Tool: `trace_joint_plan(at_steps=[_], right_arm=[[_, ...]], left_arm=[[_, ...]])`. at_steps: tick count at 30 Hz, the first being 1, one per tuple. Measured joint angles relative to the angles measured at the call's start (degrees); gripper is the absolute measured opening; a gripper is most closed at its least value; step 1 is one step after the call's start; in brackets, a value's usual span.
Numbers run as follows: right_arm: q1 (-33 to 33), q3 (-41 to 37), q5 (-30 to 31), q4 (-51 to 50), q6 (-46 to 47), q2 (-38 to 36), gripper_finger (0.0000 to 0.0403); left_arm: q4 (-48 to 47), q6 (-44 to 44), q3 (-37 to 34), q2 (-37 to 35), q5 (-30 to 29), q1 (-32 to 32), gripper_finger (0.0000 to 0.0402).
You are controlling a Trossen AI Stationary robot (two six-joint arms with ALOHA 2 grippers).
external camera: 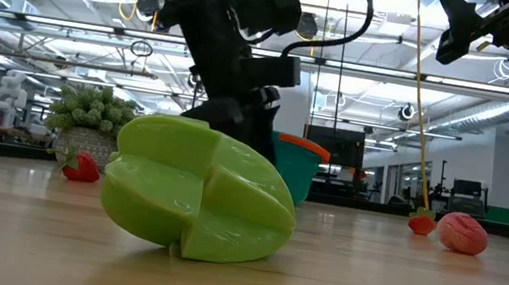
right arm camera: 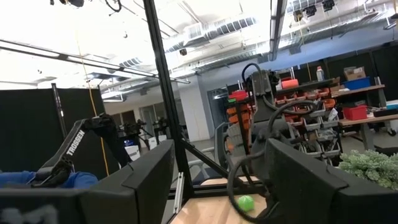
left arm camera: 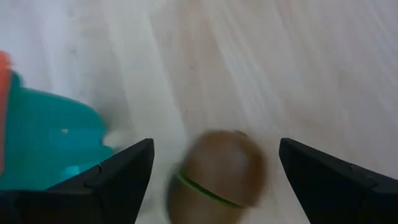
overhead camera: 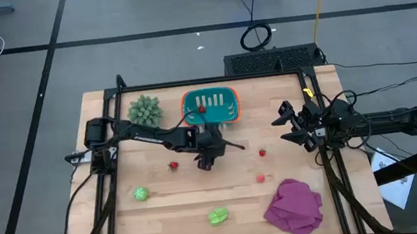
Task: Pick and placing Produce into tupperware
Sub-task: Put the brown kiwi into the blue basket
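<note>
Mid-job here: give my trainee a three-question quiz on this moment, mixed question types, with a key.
1. True or false: the left gripper is open over the brown oval piece.
2. What already lies in the teal tub? A) a red piece B) a green piece C) the magenta cloth
3. Fill in: the right gripper waits at the table's ____ edge.

Key: 1 true; 2 A, the red piece; 3 right.

The pale wooden table [overhead camera: 164, 209] carried the teal tupperware [overhead camera: 211, 106] and a spiky grey-green plant [overhead camera: 145, 109] just beyond the left pincer [overhead camera: 205, 163]. A brown oval piece [left arm camera: 217, 176] lay directly below that pincer, with small red pieces [overhead camera: 173, 166] [overhead camera: 262, 152] [overhead camera: 260, 178] on either side. Nearer the front edge lay two light-green pieces [overhead camera: 140, 193] [overhead camera: 218, 216] and a magenta cloth [overhead camera: 294, 207].
</note>
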Motion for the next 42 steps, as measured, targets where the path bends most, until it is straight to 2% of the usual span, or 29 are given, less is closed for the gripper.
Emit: trace_joint_plan(at_steps=[15, 27, 42], right_arm=[[0.0, 0.0, 0.0, 0.0, 0.0, 0.0, 0.0242], [0.0, 0.0, 0.0, 0.0, 0.4, 0.0, 0.0242], [0.0, 0.0, 0.0, 0.2, 0.5, 0.0, 0.0242]], left_arm=[[-6.4, -0.6, 0.0, -0.1, 1.6, 0.4, 0.0351], [-7.0, -0.5, 0.0, -0.1, 2.6, 0.4, 0.0351], [-7.4, -5.6, 0.1, 2.3, 2.8, 0.3, 0.0351]])
